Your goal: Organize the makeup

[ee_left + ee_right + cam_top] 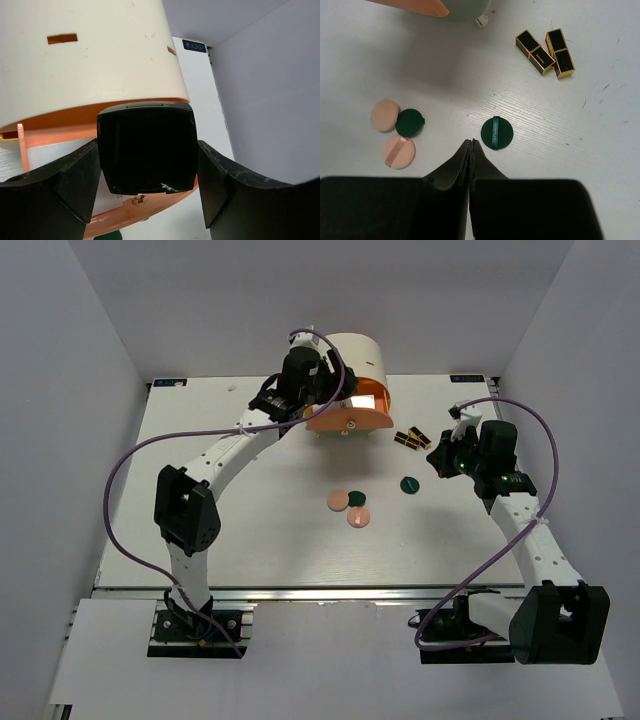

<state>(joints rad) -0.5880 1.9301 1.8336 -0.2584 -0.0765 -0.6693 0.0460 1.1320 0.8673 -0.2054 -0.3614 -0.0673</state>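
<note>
- Black square compact: sits between the two fingers of the left gripper, one finger against each side. The jaws stand wide and clamp it.
- Compact location: held off the table at the far middle, just in front of the cream cabinet and above its orange drawer, which stands open.
- Three discs in a tight cluster at mid-table: pink disc, dark green disc touching it, and second pink disc just below.
- Lone green disc: lies apart, to the right of the cluster, band side up.
- Two lipstick tubes, black and gold: lie side by side near the drawer's right end.
- Right gripper: fingers pressed together and holding nothing. It hangs above the table beside the lone green disc.
</note>
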